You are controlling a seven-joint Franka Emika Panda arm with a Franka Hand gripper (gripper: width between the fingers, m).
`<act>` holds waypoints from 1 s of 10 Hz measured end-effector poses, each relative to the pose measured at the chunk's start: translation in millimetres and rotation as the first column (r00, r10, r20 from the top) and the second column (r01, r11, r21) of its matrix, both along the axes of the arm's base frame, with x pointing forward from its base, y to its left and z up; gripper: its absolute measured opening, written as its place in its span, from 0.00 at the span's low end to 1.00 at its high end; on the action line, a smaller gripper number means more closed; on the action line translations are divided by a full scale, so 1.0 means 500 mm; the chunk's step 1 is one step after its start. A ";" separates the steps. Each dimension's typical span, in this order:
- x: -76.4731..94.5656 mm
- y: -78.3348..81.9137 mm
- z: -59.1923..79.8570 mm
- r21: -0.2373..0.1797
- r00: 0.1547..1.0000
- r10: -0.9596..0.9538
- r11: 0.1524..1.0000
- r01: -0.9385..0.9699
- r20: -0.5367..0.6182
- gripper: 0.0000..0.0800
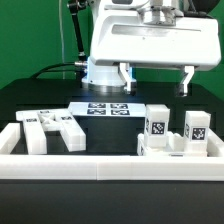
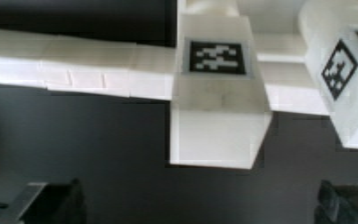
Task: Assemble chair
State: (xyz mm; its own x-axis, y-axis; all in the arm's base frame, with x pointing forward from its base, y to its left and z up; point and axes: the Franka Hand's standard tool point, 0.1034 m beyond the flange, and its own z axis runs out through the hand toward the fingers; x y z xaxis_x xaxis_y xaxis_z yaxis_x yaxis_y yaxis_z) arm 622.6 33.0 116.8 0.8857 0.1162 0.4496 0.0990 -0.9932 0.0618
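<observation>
White border wall (image 1: 110, 165) fronts chair pieces (image 1: 158, 125) lying below the empty, wide-open end effector (image 1: 156, 78).

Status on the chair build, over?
End effector open, empty, above the parts. Chair parts in two groups: flat pieces on exterior view's left, tagged blocks on its right. Nothing seen in the way.

Bright, even light, shadows soft; white chair parts (image 1: 170, 145) close to blown out against the black table (image 1: 35, 100). Wrist view coarse and soft, fingertips (image 2: 48, 203) dark and out of focus.
</observation>
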 end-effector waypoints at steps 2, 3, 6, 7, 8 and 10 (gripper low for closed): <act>-0.015 0.012 -0.016 0.026 0.992 -0.002 1.000 0.005 -0.129 0.81; -0.005 0.006 -0.019 0.034 0.981 -0.003 0.999 0.009 -0.195 0.81; -0.008 0.012 -0.026 0.057 0.921 -0.010 0.998 0.036 -0.389 0.81; -0.001 0.009 -0.027 0.057 0.912 -0.010 0.998 0.036 -0.411 0.81; 0.002 0.006 -0.029 0.057 0.909 -0.011 0.998 0.038 -0.416 0.81; 0.002 0.004 -0.037 0.055 0.910 -0.013 0.998 0.040 -0.414 0.81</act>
State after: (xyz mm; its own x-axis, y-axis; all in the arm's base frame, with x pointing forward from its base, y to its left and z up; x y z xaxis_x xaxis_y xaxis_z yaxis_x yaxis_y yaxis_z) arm 623.5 35.0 98.4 0.9961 0.0743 0.0484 0.0762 -0.9963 -0.0393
